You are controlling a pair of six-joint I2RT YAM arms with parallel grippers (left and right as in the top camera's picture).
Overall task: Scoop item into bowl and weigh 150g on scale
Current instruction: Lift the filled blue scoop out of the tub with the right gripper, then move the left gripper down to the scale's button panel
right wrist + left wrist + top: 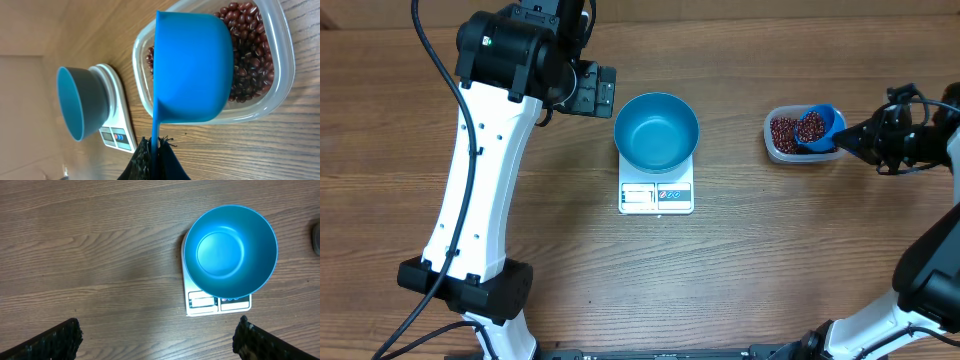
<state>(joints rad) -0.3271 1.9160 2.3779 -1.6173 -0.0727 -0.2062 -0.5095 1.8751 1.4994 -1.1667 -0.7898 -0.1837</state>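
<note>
The blue bowl [657,132] stands on the white scale [656,196] at mid table, and its inside looks bare. To the right, dark red-brown beans [782,130] lie in a clear plastic tub [772,150]. A small blue scoop [817,128] filled with beans hangs over the tub's right part. My right gripper [847,138] is shut on the scoop's thin handle [156,125]. In the right wrist view the scoop's cup [192,65] covers part of the beans [250,55]. My left gripper [604,90] stands open left of the bowl [230,250], nothing between its fingers [55,342].
The left arm's white link [480,190] stretches from its base at the front left toward the back. The right arm [930,140] comes in from the right edge. Bare wooden table lies left of the scale [202,301] and in front of it.
</note>
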